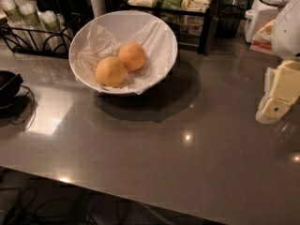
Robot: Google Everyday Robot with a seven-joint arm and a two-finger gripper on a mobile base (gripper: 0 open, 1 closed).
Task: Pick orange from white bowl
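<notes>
Camera view, entry on task progress: judged at the outset, nothing of the pick yet done

Item 1. Pale yellow-orange round orange with dull skin [111,71]: lay inside the bowl, low on its left side, resting on the crinkled wrap. It was not lifted and nothing gripped it.

Item 2. Smaller, deeper reddish-orange round fruit [132,56]: lay in the same bowl, up and to the right of the orange. The two were touching or very nearly so; which could not be told.

Item 3. Large, wide round white bowl lined with crinkled translucent white wrap [123,23]: stood tilted, its open face toward the camera, on the glossy grey-brown tabletop [164,168], left of centre and toward the back.

Item 4. Cream-coloured plastic gripper on a white arm [274,108]: hung at the right edge, above the tabletop and well apart from the bowl. Whether it stood open or closed could not be told; nothing was seen in its hold.

Done: no step visible.

Left, as judged: cross to the bowl, reach in from above the rim, close on the orange and not on its neighbour, then lift it clear of the wrap
</notes>
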